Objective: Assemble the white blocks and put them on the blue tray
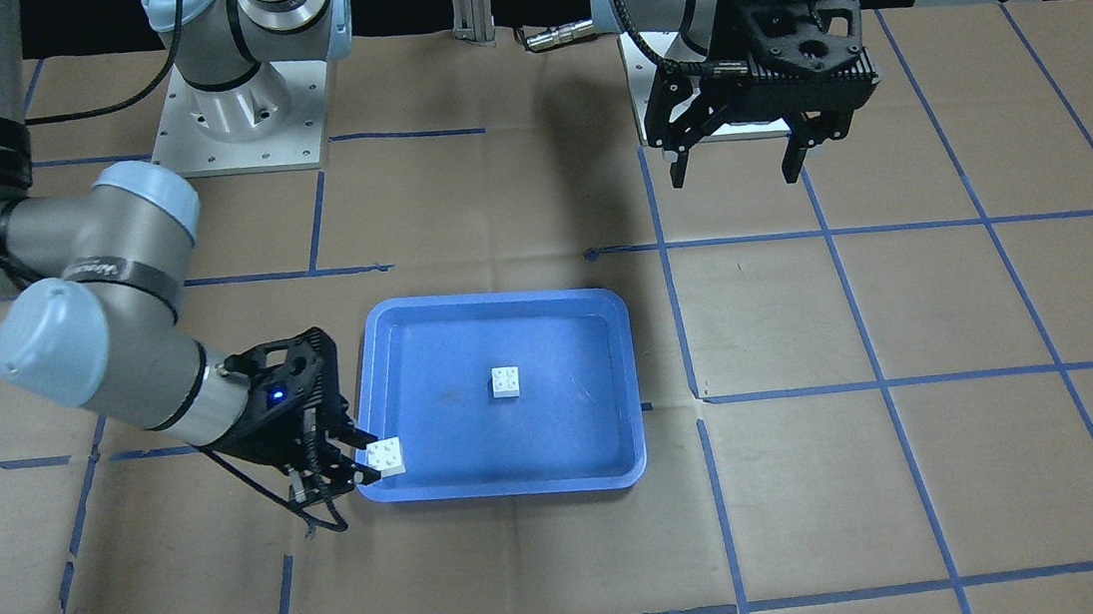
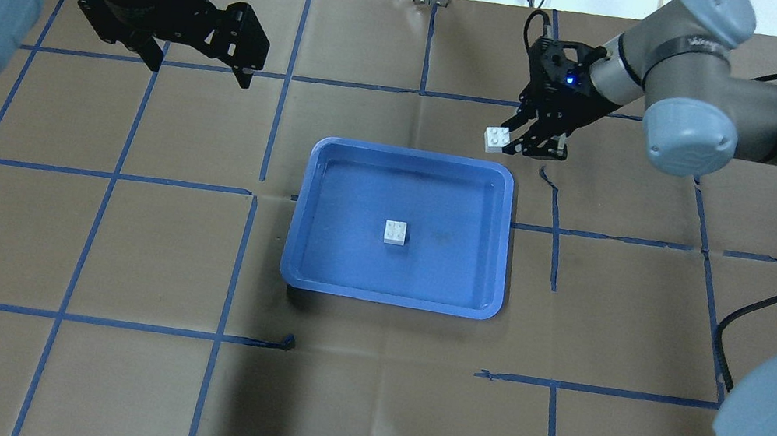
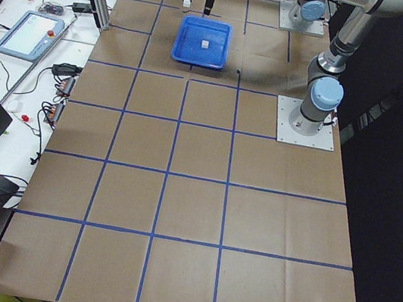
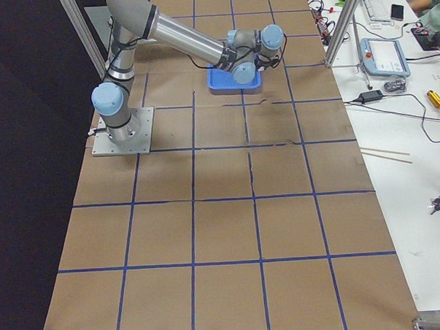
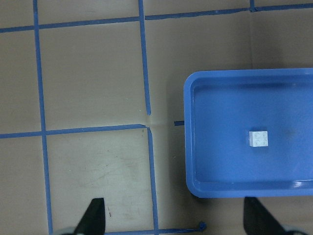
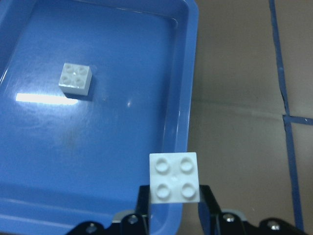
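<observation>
Right wrist-mounted view: one white block (image 6: 174,177), studs up, is pinched by two opposite side walls in the right gripper (image 1: 363,457). It hovers at the blue tray (image 6: 191,98) corner nearest the worktop's operator-side edge. The other white block (image 6: 75,77) sits mid-tray. The left gripper (image 2: 200,70) hangs wide open and empty. The blocks look light, rigid and slick, so grip the flat sides and keep the studs clear. The arm band (image 1: 117,271) lettering is too blurred to read.
</observation>
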{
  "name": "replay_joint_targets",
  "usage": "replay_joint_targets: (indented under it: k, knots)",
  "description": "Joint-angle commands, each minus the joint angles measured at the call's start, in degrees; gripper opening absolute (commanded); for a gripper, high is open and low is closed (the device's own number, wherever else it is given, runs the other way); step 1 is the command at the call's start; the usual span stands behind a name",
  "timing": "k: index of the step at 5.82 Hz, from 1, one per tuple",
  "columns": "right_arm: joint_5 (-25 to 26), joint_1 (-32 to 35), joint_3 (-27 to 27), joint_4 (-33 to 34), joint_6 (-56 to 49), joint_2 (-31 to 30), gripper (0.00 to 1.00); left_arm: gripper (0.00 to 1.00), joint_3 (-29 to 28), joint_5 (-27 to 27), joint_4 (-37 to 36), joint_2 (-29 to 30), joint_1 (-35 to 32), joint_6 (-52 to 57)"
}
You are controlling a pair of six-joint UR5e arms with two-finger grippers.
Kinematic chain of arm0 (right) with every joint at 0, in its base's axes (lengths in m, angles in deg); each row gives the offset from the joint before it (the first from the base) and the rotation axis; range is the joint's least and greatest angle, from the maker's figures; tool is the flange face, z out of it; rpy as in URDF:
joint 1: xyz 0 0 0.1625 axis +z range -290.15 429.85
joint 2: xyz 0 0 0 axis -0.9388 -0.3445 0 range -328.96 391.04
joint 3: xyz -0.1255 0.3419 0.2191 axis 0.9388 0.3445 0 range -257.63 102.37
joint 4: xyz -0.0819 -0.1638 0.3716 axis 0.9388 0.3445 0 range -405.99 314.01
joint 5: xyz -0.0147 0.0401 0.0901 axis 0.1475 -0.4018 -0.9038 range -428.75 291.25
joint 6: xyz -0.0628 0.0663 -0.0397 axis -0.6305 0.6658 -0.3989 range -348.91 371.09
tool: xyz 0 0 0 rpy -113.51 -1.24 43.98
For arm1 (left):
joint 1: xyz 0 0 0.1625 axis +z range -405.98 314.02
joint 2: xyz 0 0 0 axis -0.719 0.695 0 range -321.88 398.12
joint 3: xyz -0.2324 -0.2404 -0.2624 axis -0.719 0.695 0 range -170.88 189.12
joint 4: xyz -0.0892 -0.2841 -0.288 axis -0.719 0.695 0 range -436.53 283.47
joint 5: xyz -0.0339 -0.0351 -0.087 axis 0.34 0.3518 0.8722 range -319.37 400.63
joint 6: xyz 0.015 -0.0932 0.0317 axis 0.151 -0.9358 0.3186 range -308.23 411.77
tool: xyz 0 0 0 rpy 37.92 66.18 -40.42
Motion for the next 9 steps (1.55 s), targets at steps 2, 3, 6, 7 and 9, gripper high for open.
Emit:
replay_joint_targets:
  k: [2, 3, 6, 7, 9]
  knots:
    - [1.1, 3.5, -15.1, 17.9, 7.9, -1.6, 0.16, 0.99, -0.1, -0.2, 0.0, 0.0, 0.0, 0.0]
    - [0.9, 4.5, -19.0, 23.1, 11.5, -2.6, 0.16, 0.99, -0.1, -0.2, 0.0, 0.0, 0.0, 0.0]
    - [1.1, 6.9, -20.8, 27.0, 13.7, -1.6, 0.16, 0.99, -0.1, -0.1, 0.0, 0.0, 0.0, 0.2]
    - [1.1, 7.0, -21.0, 27.0, 15.8, -1.3, 0.16, 0.99, -0.5, 0.1, 0.0, 0.0, -0.1, 0.2]
    - [1.1, 8.4, -21.1, 27.0, 16.7, -1.2, 0.16, 0.99, -0.6, 0.0, 0.1, -0.4, -0.2, 0.2]
